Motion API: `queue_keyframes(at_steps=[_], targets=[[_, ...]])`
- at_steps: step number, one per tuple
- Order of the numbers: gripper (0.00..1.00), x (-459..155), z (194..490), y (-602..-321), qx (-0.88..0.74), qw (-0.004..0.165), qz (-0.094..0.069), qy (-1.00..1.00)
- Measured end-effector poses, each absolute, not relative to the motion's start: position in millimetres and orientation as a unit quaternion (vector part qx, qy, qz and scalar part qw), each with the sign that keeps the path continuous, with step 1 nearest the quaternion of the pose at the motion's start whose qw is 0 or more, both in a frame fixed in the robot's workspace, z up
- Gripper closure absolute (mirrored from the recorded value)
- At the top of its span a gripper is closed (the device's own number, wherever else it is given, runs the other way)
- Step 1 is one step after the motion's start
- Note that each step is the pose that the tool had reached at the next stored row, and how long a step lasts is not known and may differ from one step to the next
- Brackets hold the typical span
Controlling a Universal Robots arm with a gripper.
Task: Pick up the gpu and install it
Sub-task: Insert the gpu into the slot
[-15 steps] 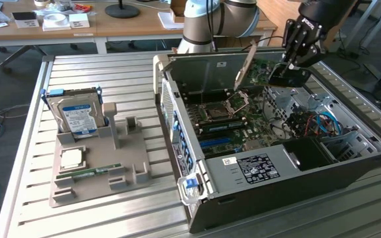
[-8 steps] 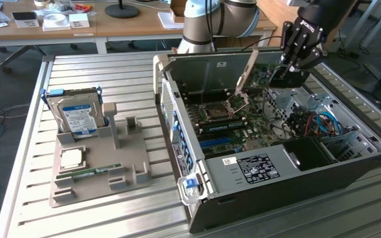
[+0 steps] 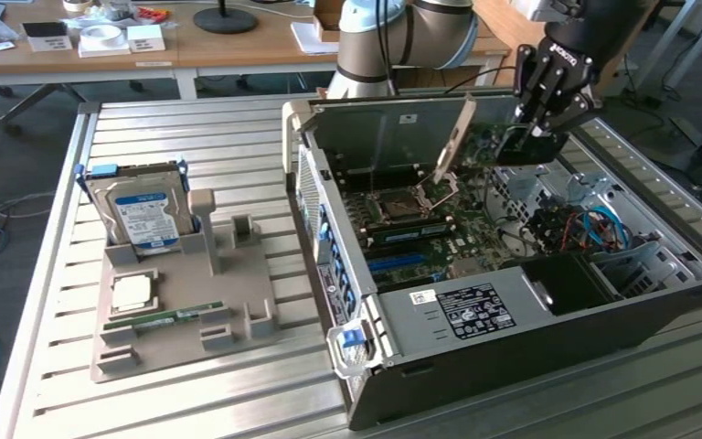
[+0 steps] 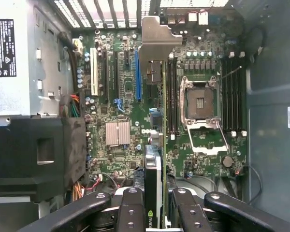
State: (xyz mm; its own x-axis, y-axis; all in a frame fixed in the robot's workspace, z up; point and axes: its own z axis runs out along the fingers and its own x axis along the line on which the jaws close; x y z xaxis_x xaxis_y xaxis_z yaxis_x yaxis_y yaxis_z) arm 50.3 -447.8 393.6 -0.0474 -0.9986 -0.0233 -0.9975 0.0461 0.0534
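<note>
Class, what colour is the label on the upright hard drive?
Hard drive label: blue and white, clearest in the exterior view.

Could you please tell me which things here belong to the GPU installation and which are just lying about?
Part of the job:
- the gpu, clamped in the gripper
- the open computer case
- its motherboard

Lying about:
- the hard drive
- the processor chip
- the memory stick
- the grey holder tray they sit on
</note>
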Motion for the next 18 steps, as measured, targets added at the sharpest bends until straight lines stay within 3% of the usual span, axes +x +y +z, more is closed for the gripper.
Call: queue_keyframes(at_steps=[18], targets=[[0.73,22,385,-446,0.699,0.002,-0.020,-0.715]])
